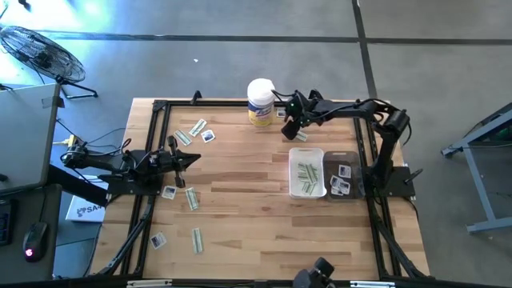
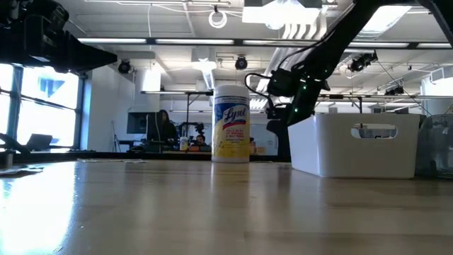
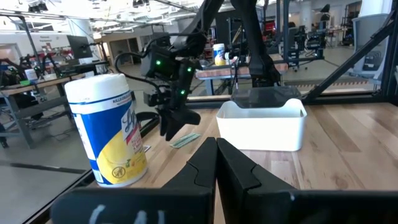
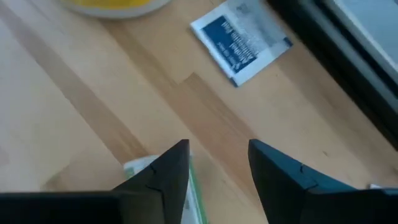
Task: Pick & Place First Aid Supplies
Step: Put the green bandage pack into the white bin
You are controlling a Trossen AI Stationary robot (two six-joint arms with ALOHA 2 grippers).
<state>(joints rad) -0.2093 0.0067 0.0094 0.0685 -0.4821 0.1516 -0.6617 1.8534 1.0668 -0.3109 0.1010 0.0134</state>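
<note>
Packet, green-white strip point(image 4: 158, 171): thin, light, probably limp; best pinched across its width. Right gripper point(image 4: 217, 165) hung open over it near the bench's far edge; left gripper point(image 3: 216, 163) shut.

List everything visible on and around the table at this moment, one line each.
Disinfectant wipes canister: one, white with yellow label, upright at the table's far edge.
White bin: one, right of centre, holding green-white strips.
Dark tray: one, beside the white bin, holding white square packets.
Green-white strip packets: several, loose on the left half of the table.
White square packets: several, blue-marked, scattered left; one more near the canister.
Fan: one, on the floor, far left.
Left pincer: shut, over the left half of the table.
Right pincer: open, low by the canister, a strip under one finger.
</note>
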